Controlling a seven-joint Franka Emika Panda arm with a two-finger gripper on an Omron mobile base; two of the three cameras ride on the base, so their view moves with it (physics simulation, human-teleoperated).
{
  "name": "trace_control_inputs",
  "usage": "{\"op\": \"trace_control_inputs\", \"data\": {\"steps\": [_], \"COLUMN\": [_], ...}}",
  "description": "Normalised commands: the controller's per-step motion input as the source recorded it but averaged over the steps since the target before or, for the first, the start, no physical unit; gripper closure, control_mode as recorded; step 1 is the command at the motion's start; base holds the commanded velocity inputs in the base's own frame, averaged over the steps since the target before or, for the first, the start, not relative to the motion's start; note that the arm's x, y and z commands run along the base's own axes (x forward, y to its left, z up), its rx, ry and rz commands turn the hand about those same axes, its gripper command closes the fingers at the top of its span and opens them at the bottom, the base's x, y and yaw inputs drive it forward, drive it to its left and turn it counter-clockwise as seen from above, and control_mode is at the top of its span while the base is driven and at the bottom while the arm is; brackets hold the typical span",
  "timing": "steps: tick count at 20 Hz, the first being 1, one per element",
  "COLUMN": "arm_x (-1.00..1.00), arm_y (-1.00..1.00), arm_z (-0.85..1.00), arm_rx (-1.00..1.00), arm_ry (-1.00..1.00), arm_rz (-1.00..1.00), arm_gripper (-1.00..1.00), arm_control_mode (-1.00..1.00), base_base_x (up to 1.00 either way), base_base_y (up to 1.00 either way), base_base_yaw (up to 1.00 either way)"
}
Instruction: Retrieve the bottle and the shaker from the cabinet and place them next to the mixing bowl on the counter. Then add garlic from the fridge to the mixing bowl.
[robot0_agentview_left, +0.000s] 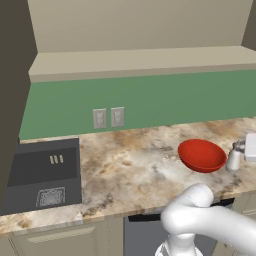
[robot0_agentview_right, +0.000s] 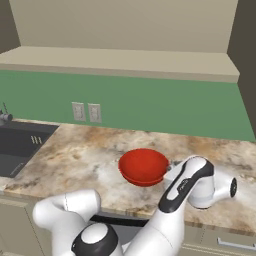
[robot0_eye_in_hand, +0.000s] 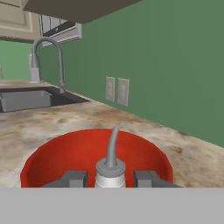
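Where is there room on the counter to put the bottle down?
Bare marbled stone counter lies between the dark sink and the glossy red bowl, and behind the bowl toward the green wall. It is crowded right of the bowl, where the tool grips the pale bottle.

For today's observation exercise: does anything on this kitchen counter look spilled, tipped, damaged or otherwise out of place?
Nothing stands out. The red bowl sits upright on the counter with no spill around it. The bottle stands upright between the gripper fingers, right beside the bowl.
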Motion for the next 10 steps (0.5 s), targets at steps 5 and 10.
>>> {"op": "trace_control_inputs", "data": {"steps": [5, 10], "arm_x": [0.19, 0.00], "arm_y": [-0.25, -0.02], "arm_z": [-0.17, 0.00], "arm_rx": [0.00, 0.00], "arm_ry": [0.00, 0.00], "arm_rz": [0.00, 0.00], "arm_gripper": [1.00, 1.00], "arm_control_mode": [-1.00, -1.00], "base_base_x": [0.00, 0.00], "base_base_y": [0.00, 0.00], "base_base_yaw": [0.00, 0.00]}}
